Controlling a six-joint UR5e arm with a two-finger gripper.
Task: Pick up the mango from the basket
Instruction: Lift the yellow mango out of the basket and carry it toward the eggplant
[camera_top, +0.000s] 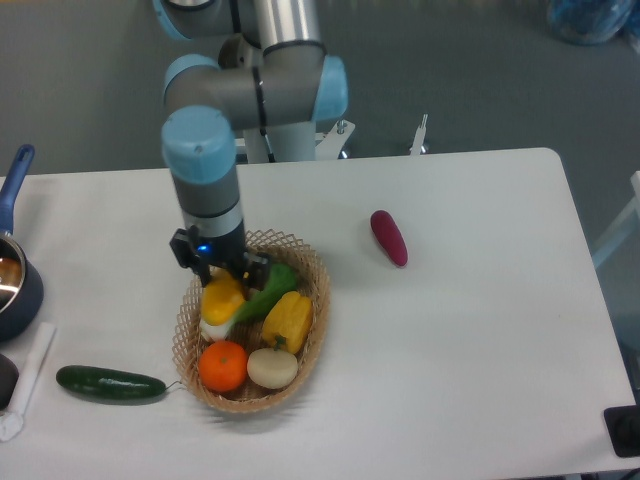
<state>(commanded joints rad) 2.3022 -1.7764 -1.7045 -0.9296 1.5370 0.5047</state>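
The basket (318, 318) is a tan woven wicker oval on the white table. The mango (222, 298) is a smooth yellow fruit with an orange tint, held above the basket's upper left part. My gripper (226, 272) points straight down at the basket's back rim, right over the mango's far end. Its dark fingers stand apart on either side of that end. The mango is in my grip, lifted above the other produce. The fingertips are partly hidden by the gripper body.
In the basket are a blocky yellow bell pepper (287, 318), a green vegetable (266, 290), a round orange (222, 366) and a pale round vegetable (272, 368). A cucumber (110, 383) lies left of the basket, a purple vegetable (389, 238) to the right, a blue pot (14, 285) at the left edge.
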